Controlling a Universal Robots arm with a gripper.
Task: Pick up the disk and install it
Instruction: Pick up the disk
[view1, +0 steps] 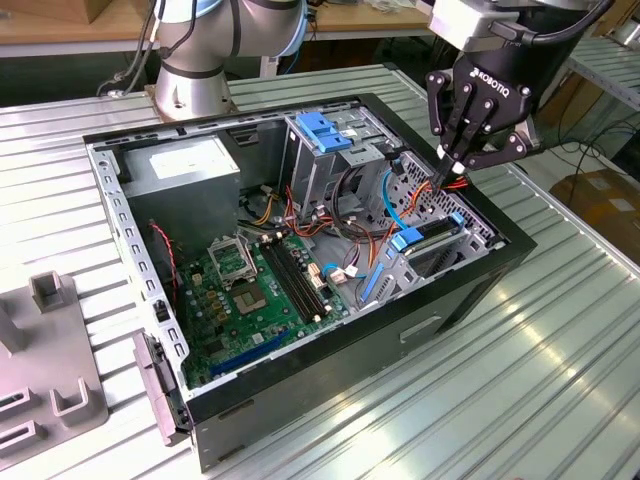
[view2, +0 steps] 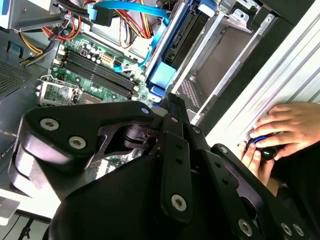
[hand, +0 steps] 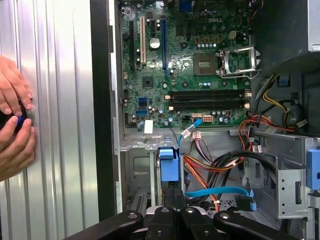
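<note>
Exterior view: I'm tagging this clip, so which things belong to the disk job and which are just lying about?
Job: disk, gripper near it, case.
Lying about: grey fixture, cardboard box.

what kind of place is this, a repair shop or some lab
Most likely a robotics lab or test bench, not a shop: a robot arm stands by an open computer case on a ribbed metal table, and a person's hands hold a small object on the table beside the case.
</note>
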